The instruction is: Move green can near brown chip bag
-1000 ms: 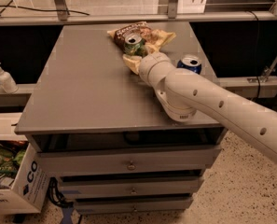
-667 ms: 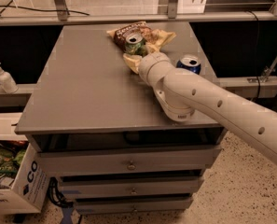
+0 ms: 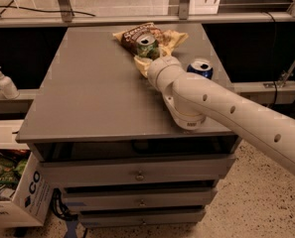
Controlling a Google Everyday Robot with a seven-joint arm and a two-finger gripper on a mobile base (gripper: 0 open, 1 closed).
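Light green aluminium drink can (image 3: 147,46) with a silver top stands upright just past the tip of the robot's two-finger gripper (image 3: 144,62), at the far side of the grey table top (image 3: 87,93). It rests against, and perhaps partly on, the wrinkly dark brown and tan-yellow chip bag (image 3: 173,36), which spreads out behind the can and to both sides of it, beyond the gripper. By that layout the can already looks to be next to the bag, so the task seems close to done or done.

The gripper sits at the can's near side, low over the table, with the thick white wrist (image 3: 163,73) directly behind it and covering most of it. I cannot tell whether the gripper is clasping the can or has let go. My guess is that the arm reaches in from the near right so the can could be set down upright without crushing the bag.

A dark blue drink can (image 3: 200,67) stands to the gripper's right, apart from it and from the bag; it plays no part.

Counted: two cans, one green and one blue; one chip bag; one gripper. Below the top are three drawer fronts (image 3: 139,173). Far left of the gripper stands one white pump bottle (image 3: 5,84).
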